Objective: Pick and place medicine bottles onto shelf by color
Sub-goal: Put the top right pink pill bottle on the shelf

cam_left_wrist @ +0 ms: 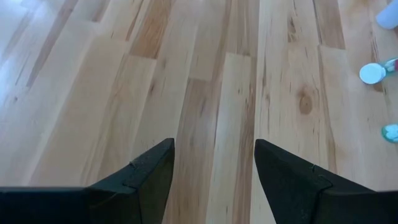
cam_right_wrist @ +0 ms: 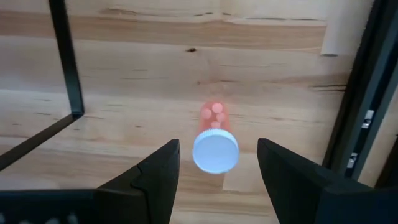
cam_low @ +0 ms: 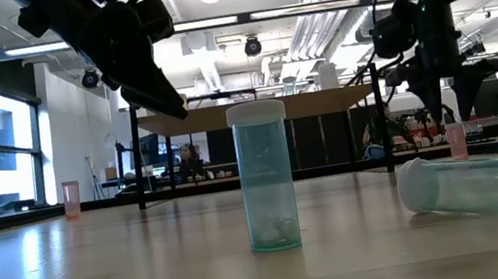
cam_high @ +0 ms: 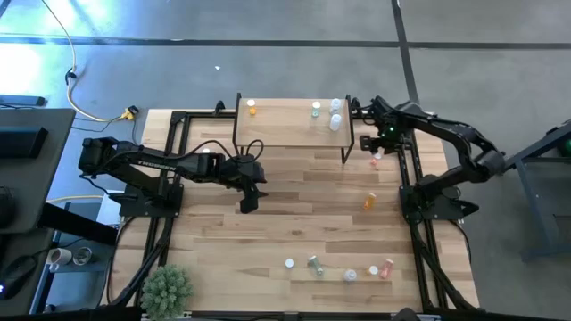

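Hovering with its fingers spread, the right gripper point(cam_right_wrist: 217, 171) hangs directly over a pink bottle point(cam_right_wrist: 215, 140) that stands upright on the table point(cam_high: 268, 223), just beside the shelf point(cam_high: 290, 129) leg at the right end, white cap showing between the two fingers. The step in hand looks like the descent to grasp it: I would come straight down, keeping the cap centred, close on the body below the cap, and mind the black shelf leg point(cam_right_wrist: 67, 59) close by. Farther off, the left gripper point(cam_high: 251, 198) waits open over bare wood mid-table, holding nothing. Beyond, the shelf carries an orange bottle point(cam_high: 252, 108) at its left end and a green one point(cam_high: 316, 110) and white ones toward the right, so pink likely needs its own spot.
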Available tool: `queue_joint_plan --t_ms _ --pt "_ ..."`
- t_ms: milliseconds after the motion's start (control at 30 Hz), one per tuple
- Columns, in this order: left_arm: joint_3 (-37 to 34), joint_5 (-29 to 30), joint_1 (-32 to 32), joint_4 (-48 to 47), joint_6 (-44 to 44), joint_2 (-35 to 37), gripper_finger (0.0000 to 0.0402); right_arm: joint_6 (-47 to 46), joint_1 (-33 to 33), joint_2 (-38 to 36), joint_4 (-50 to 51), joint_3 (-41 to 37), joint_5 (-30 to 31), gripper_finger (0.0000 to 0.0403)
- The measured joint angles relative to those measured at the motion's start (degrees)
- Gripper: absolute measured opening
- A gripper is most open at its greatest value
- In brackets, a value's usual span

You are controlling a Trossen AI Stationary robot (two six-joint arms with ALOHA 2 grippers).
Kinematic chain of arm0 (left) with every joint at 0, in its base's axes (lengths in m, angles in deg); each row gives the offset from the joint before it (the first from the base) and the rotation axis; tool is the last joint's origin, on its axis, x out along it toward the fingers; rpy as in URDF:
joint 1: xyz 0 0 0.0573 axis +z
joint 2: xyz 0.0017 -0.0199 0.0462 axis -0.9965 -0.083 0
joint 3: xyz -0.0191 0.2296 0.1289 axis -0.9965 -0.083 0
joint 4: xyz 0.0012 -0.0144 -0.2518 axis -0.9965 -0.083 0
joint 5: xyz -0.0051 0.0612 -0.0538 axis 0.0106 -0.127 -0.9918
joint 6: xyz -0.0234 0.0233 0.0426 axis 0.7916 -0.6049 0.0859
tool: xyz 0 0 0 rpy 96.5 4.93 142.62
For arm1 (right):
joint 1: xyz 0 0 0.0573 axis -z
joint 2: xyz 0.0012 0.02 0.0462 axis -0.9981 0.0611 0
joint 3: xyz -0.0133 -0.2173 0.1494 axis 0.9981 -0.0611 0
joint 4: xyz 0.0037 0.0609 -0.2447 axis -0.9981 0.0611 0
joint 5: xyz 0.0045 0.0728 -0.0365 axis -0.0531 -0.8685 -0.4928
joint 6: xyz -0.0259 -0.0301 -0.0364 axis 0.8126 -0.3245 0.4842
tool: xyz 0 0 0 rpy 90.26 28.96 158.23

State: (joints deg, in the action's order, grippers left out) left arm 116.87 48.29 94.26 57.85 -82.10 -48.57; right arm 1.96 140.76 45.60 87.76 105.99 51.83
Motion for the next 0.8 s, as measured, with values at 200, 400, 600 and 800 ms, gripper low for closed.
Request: queue_joint_plan --t_ms 200,400,600,800 --pt "0.0 0.0 0.0 -0.1 0.0 0.0 0.0212 0.1 0.0 2.4 -0.1 0.0 0.0 0.0204" --pt "0.0 0.0 0.0 0.0 0.0 0.0 0.0212 0.0 0.0 2.8 -0.1 0.0 0.0 0.0204" --pt "0.0 0.0 0.0 0.0 0.0 0.0 0.0212 0.0 0.0 2.8 0.0 0.0 0.0 0.0200" --pt "0.0 0.0 0.0 0.0 0.0 0.0 0.0212 0.3 0.0 2.8 0.0 0.0 0.0 0.0156"
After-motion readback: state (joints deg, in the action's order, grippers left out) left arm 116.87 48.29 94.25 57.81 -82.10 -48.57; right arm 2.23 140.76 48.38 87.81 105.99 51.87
